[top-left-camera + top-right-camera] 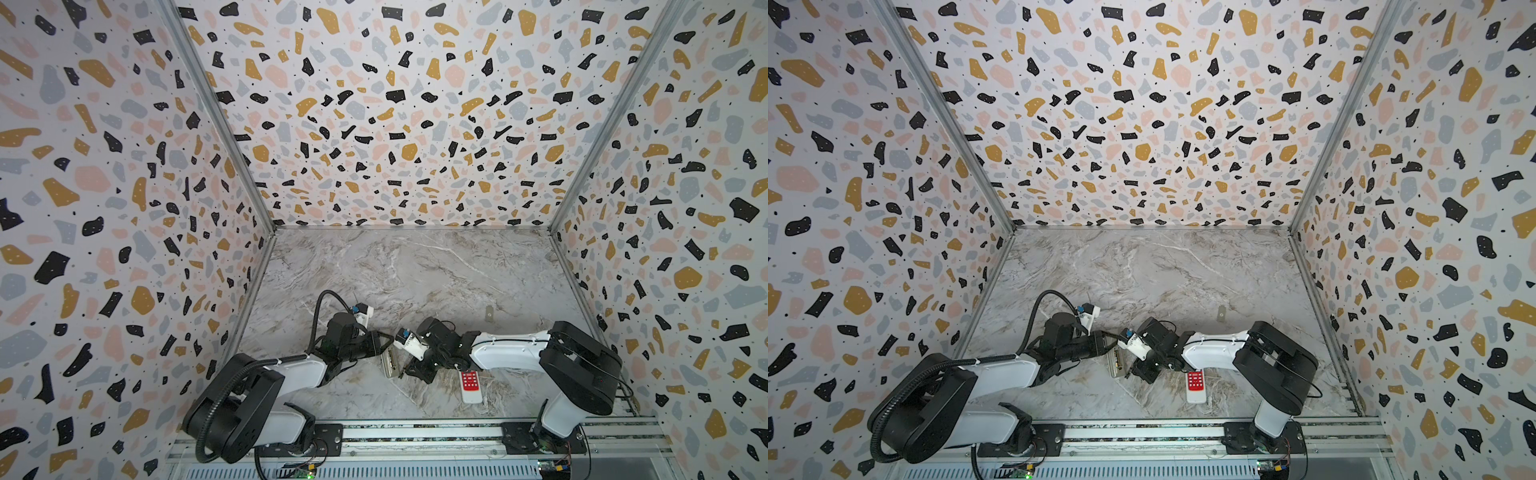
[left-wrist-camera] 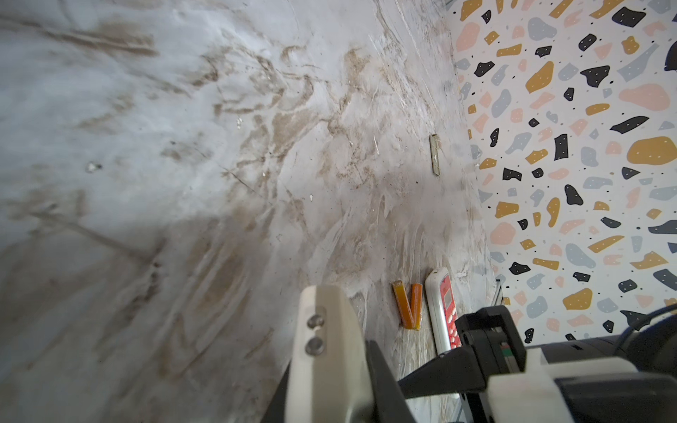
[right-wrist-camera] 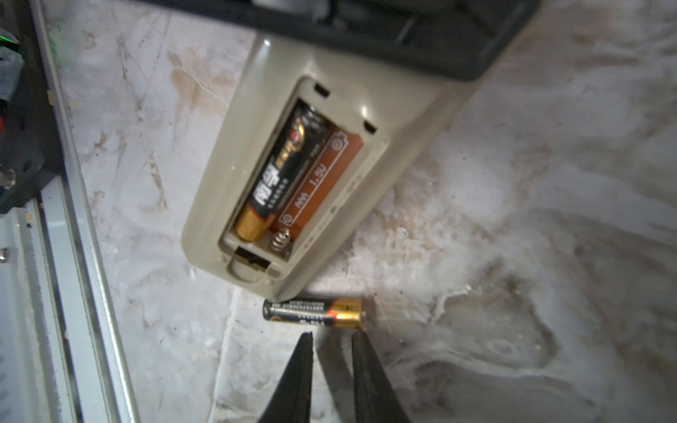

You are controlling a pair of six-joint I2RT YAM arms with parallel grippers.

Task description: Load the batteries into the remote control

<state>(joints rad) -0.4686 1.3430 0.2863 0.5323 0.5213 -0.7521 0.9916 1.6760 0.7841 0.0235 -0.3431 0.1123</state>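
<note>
Hovering right claw [image 3: 331, 335], tips barely apart n empty, just short of the loose black AAA battery [image 3: 314, 314] lying on the surface [image 3: 513, 219] by the beige remote [image 3: 227, 164]. Light, hard, slick, rolls easy imo, so pinch mid-barrel. Btw left claw [image 1: 388, 343] clenched.

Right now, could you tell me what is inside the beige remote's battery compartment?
One black battery sits in one slot; the other slot is empty, its spring showing. The battery hides whatever lies beneath it.
</note>
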